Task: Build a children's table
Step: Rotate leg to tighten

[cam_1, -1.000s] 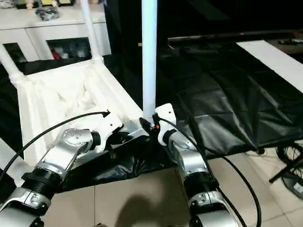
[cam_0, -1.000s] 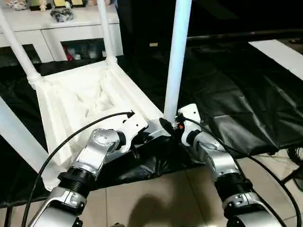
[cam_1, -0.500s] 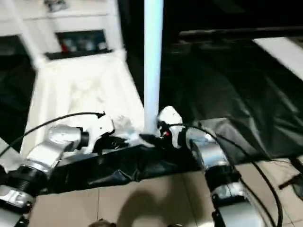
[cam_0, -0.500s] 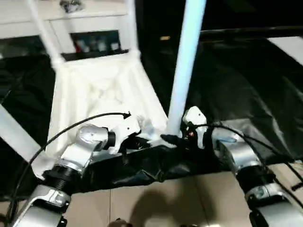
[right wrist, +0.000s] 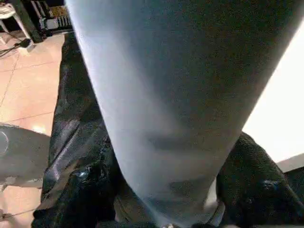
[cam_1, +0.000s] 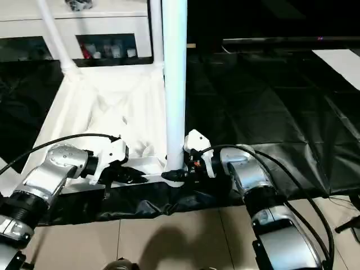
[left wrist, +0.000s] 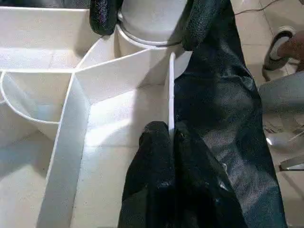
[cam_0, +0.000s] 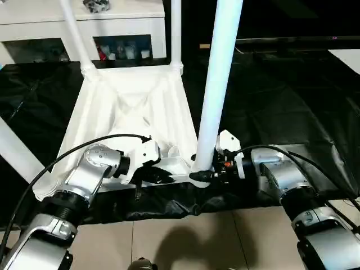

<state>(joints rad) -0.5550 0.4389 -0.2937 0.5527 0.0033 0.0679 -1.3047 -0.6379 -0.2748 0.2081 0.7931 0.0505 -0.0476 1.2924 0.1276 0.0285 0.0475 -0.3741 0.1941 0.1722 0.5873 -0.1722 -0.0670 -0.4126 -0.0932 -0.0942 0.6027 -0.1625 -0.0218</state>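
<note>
Nearest, beige floor tiles are seen, and over them a black sheet is spread back toward the far wall. On the sheet the tabletop is laid upside down, ribbed underside up, its near edge at the sheet's near border. Legs are stood in its sockets: the near right leg is set upright in the corner socket, two far legs rise at the far corners, and another leg slants up at the near left.

The right gripper is clamped around the base of the near right leg, one finger on either side. The left gripper is held at the tabletop's near rim, just beside that socket, its fingers closed together against the thin rim wall.

In the left wrist view the ribs, the socket collar and the right gripper's two black fingertips around the leg are shown from close by, along with a person's shoe and trouser leg on the tiles beyond the sheet. In the right wrist view the leg's tube is seen pressed between the dark pads.

Farther off, a white cabinet is stood against the wall just behind the tabletop. To the right, the sheet is left open.
</note>
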